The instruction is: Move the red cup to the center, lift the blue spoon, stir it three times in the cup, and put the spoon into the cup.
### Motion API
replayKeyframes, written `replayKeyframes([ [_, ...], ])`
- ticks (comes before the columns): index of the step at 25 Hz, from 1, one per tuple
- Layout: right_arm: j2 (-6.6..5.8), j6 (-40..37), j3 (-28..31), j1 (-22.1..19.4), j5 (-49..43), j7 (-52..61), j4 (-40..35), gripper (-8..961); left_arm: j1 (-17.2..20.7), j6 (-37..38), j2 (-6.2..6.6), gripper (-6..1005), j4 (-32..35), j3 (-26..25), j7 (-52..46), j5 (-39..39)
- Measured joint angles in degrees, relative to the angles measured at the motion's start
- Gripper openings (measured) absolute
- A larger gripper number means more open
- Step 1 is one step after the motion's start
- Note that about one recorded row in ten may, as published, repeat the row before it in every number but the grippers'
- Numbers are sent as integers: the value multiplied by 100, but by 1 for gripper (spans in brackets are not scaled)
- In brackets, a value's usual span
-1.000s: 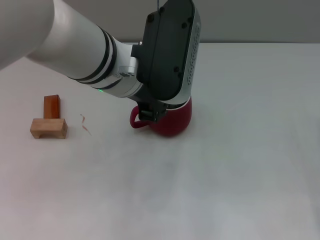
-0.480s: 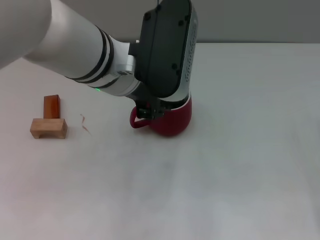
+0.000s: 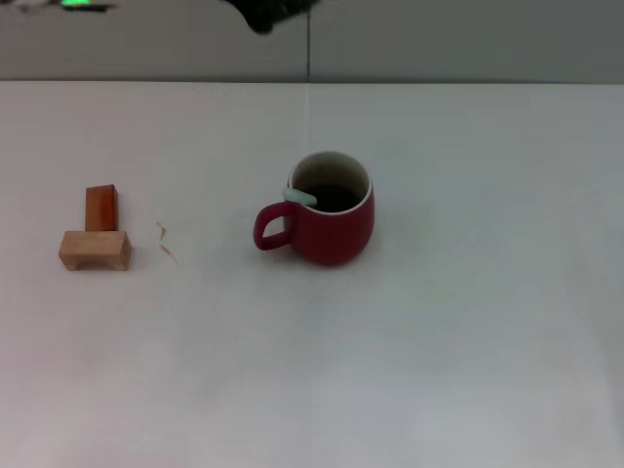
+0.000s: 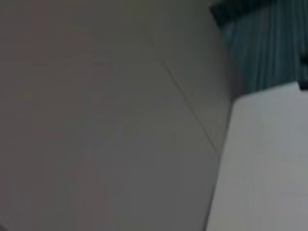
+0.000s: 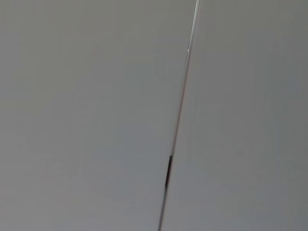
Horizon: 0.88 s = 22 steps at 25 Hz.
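Note:
The red cup stands upright near the middle of the white table in the head view, its loop handle pointing to the left. The blue spoon rests inside it, and only the pale blue handle end shows over the rim by the handle side. A dark tip of my left gripper shows at the top edge, high above and well clear of the cup. The right gripper is out of view. The right wrist view shows only a grey wall.
Two small wooden blocks lie at the left: a pale bridge-shaped one with a reddish-brown one behind it. A thin curled scrap lies between them and the cup.
My left arm, which covered the cup's top, has pulled up and away to the top edge. The cup now stands uncovered with the spoon left inside it.

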Motion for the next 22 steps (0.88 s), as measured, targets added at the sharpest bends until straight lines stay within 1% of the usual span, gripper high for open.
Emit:
replayKeyframes([
  [1,-1,0,11,0,2,0,-10,719,64,-2,1,306,-91,-364,120,-427],
  [5,-7,0,38,7,14,0,-48,719,248,-11,4,306,-604,-1446,494,-1987],
  [9,-9,33,52,30,25,0,-85,721,390,-56,9,307,-1461,-2398,920,-3332],
  [12,-10,44,97,68,40,0,-146,721,503,-176,7,307,-2234,-2877,1360,-4151],
  [14,-13,41,164,95,45,0,-190,721,530,-245,7,307,-2721,-3152,1719,-4525],
  [16,-15,23,226,122,47,0,-239,721,545,-307,1,307,-3290,-3496,2266,-4965],
  [20,-17,15,322,130,48,0,-270,720,581,-328,-1,307,-4305,-3951,3305,-5871],
  [22,-18,15,346,130,48,0,-284,720,589,-331,9,306,-4737,-4122,3630,-6175],
])
